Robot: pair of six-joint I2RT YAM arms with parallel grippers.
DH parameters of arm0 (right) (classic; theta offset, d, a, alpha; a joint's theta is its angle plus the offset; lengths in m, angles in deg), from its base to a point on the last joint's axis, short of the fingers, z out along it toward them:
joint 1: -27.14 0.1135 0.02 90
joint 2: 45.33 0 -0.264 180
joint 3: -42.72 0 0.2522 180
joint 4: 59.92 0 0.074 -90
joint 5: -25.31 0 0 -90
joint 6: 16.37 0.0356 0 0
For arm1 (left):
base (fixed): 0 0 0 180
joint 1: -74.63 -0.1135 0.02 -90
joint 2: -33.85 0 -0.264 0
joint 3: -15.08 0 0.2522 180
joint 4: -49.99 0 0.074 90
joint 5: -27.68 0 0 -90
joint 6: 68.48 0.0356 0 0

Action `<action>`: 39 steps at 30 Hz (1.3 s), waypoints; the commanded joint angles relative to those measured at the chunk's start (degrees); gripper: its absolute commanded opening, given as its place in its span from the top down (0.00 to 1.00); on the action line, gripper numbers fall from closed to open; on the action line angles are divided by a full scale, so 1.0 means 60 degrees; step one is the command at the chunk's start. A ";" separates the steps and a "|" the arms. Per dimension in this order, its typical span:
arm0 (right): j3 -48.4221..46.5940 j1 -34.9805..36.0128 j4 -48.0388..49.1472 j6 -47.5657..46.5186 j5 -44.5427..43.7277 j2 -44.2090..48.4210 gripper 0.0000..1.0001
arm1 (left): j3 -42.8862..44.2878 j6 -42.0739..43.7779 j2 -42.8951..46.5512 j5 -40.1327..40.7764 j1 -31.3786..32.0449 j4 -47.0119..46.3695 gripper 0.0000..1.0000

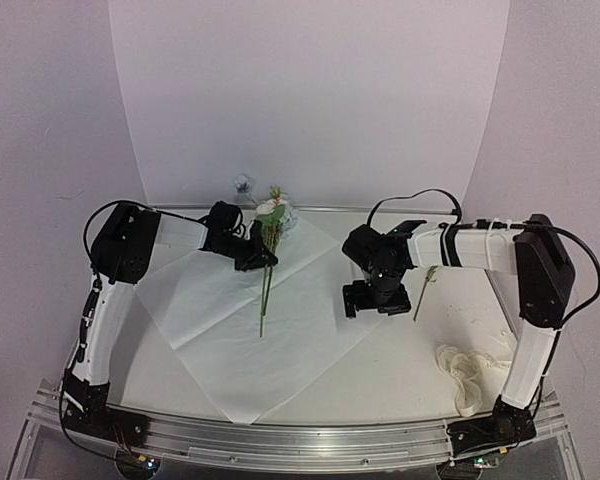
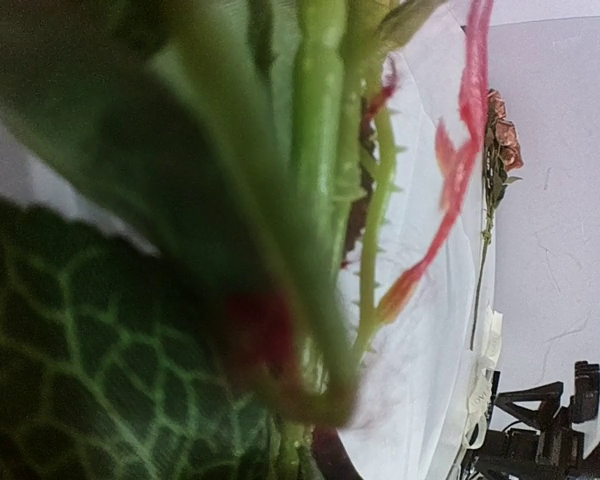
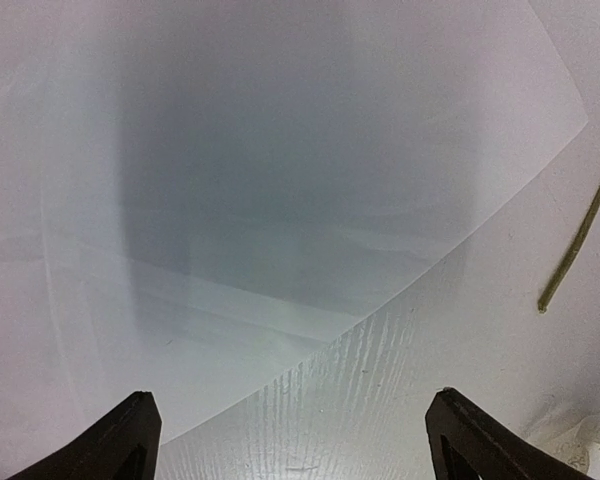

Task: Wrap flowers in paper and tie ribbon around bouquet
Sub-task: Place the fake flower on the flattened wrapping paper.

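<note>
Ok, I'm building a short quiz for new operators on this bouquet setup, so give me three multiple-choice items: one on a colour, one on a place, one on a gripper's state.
1. What colour is the paper?
A) brown
B) white
C) green

2. Where is the ribbon?
A) spread across the paper
B) bunched on the table by the right arm's base
C) hanging off the table's far edge

3. How is the right gripper?
A) shut on nothing
B) shut on the ribbon
C) open above the paper's edge

Answers:
1 B: the sheet is white in the top and right wrist views.
2 B: the top view shows it heaped at the near right, off the sheet.
3 C: its wrist view shows both fingers spread wide, with nothing between them and the sheet's edge below.
</note>
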 commanded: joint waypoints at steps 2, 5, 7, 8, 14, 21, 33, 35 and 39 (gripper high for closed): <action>0.0443 0.0074 0.0133 0.0364 -0.0309 0.0502 0.05 | -0.0922 -0.0291 0.0792 -0.0124 0.0064 -0.0694 0.98; 0.0571 0.0089 0.0132 0.0337 -0.0296 0.0613 0.06 | -0.0970 -0.0426 0.1033 -0.0099 0.0080 -0.0668 0.93; 0.0622 0.0089 0.0135 0.0266 -0.0327 0.0717 0.06 | -0.0952 -0.0466 0.1183 0.0004 0.0093 -0.0669 0.85; 0.0631 0.0089 0.0135 0.0239 -0.0362 0.0765 0.06 | -0.0854 -0.0462 0.1216 0.0053 0.0093 -0.0596 0.81; 0.0476 0.0084 0.0003 0.0120 -0.0650 0.0975 0.04 | 0.0169 -0.0249 0.1131 0.0177 0.0082 0.0161 0.58; 0.0136 -0.0803 -0.0739 0.0314 -0.1569 0.1103 0.03 | 0.0173 -0.0075 0.1894 0.0711 0.0055 0.0803 0.28; -0.1933 -0.3830 -0.1582 0.1069 -0.2180 -0.0786 0.17 | -0.0725 0.0195 0.3821 0.2620 -0.0024 0.2347 0.00; -0.2601 -0.4110 -0.1807 0.1150 -0.2329 -0.1446 0.18 | -0.0982 0.0178 0.4235 0.2577 -0.0024 0.2385 0.00; -0.3394 -0.4610 -0.1969 0.1444 -0.2197 -0.2443 0.18 | -0.1526 0.0207 0.5135 0.2365 -0.0020 0.2433 0.00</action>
